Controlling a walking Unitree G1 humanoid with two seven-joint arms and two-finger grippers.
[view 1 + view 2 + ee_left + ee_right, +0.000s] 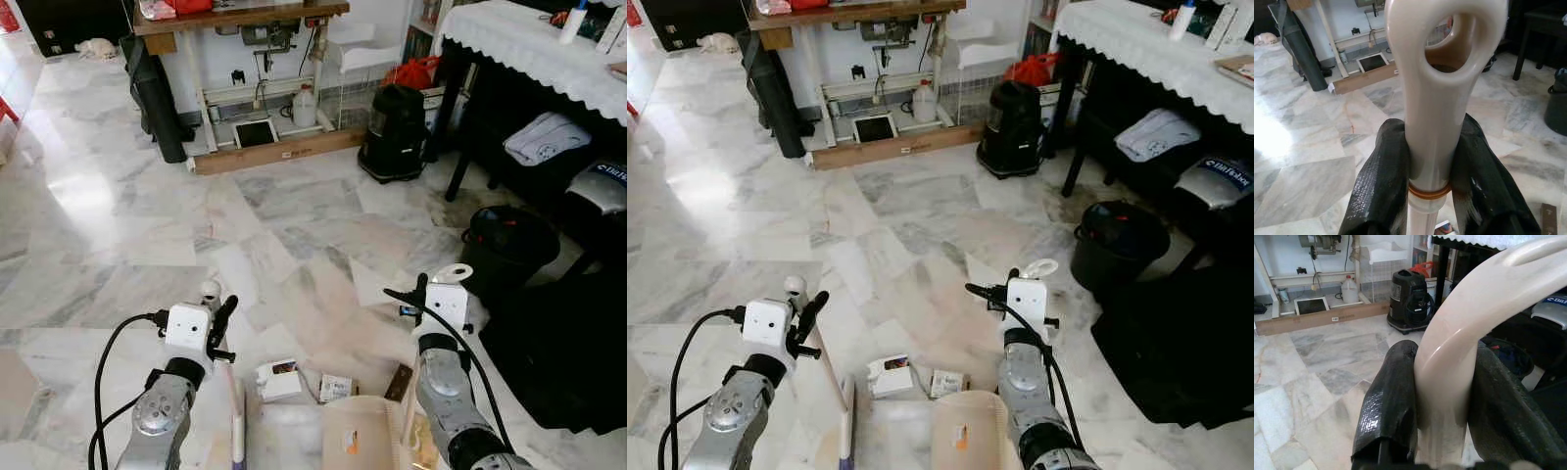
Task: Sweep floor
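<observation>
the left gripper (1432, 161) is clamping the broom handle (1442, 73); the right gripper (1442, 396) is clamping the dustpan handle (1469, 318). litter (890, 377) is lying below, between them, so short strokes toward the dustpan (965, 431) should gather it cleanly.

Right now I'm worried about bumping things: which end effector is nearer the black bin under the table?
Right. The right end effector, shut on the dustpan handle, is just beside the black bin; the left end effector, gripping the broom handle, is across the floor.
</observation>
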